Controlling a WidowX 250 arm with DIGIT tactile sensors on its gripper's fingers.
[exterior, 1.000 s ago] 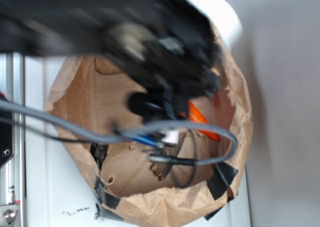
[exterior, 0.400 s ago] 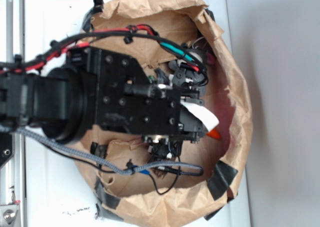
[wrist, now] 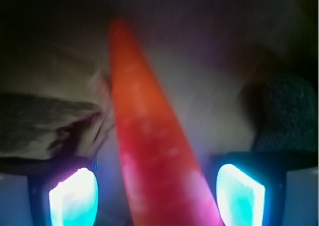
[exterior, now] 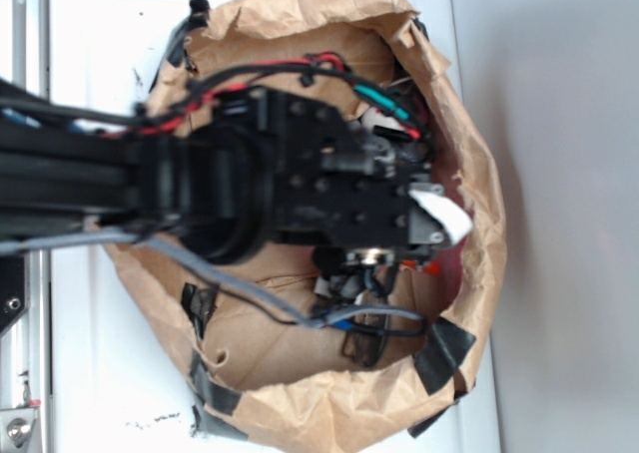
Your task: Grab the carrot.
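Hand (wrist: pixel 157 188) has been brought lower over the paper bag (exterior: pixel 469 303) toward three o'clock; fingers (wrist: pixel 72 196) are spread, straddling the carrot (wrist: pixel 149 146), nothing gripped yet.

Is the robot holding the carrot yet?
Not yet. The carrot lies between the open gripper fingers, which flank its thick end without touching.

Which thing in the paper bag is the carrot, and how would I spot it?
Look inside the crumpled brown paper bag, under the black robot arm. In the wrist view the carrot lies between the two glowing fingers of the open gripper. It is the only bright orange, smooth, pointed thing; the fuzzy grey toy beside it is dark.
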